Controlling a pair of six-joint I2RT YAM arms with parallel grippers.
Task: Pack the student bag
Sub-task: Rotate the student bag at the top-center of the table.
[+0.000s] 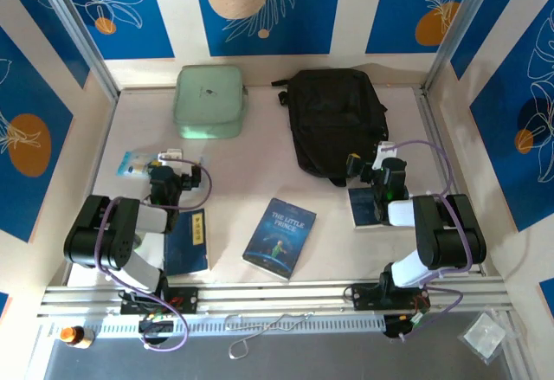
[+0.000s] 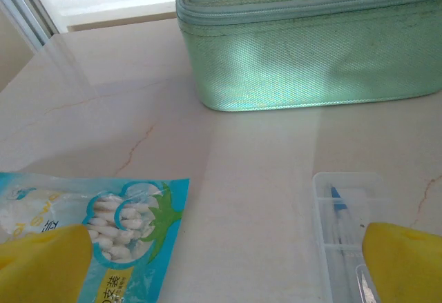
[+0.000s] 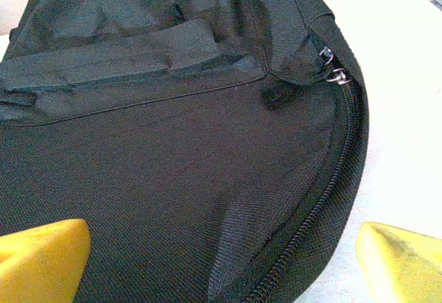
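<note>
The black student bag (image 1: 336, 120) lies flat at the back right of the table, zipped, with its metal zip pulls (image 3: 335, 75) at its right side. My right gripper (image 1: 368, 165) hovers at the bag's near edge, open; its yellow fingertips (image 3: 43, 257) straddle black fabric (image 3: 173, 151) with nothing held. My left gripper (image 1: 164, 169) is open over bare table between a blue packet of cotton swabs (image 2: 103, 234) and a clear plastic box with a blue pen (image 2: 345, 227). Its fingertips (image 2: 404, 261) grip nothing.
A mint green zip case (image 1: 208, 101) stands at the back left, ahead of the left gripper (image 2: 311, 41). "The Little Prince" book (image 1: 280, 236) lies centre front. A dark blue book (image 1: 186, 241) lies by the left arm, another book (image 1: 365, 209) under the right wrist.
</note>
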